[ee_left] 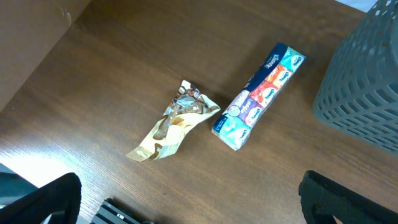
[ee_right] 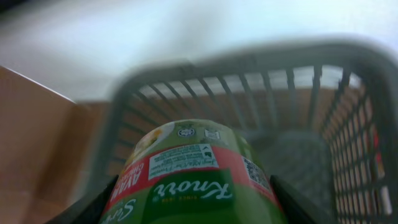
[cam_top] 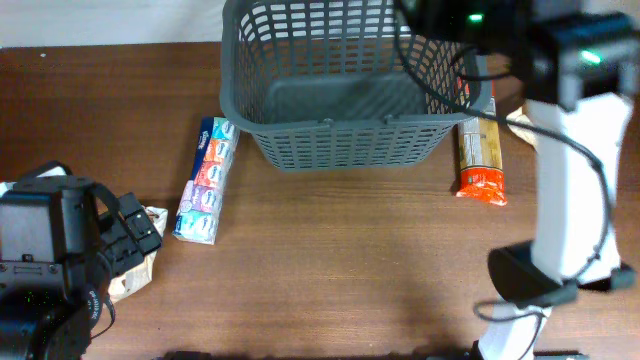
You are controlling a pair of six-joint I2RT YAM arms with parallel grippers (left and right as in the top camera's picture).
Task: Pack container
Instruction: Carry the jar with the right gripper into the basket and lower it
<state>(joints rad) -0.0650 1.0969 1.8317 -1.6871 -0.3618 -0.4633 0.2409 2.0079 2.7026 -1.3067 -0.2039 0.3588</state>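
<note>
The container, a dark grey lattice basket, stands at the table's back middle, and its inside looks bare. My right gripper is shut on a green and red Knorr canister, held over the basket's rim and pointing into it. In the overhead view the right arm reaches over the basket's right end and hides the canister. My left gripper hangs wide open over a crumpled snack wrapper at the front left, holding nothing.
A colourful tissue pack lies left of the basket. A crumpled snack wrapper lies beside the left arm. An orange-ended packet lies by the basket's right side.
</note>
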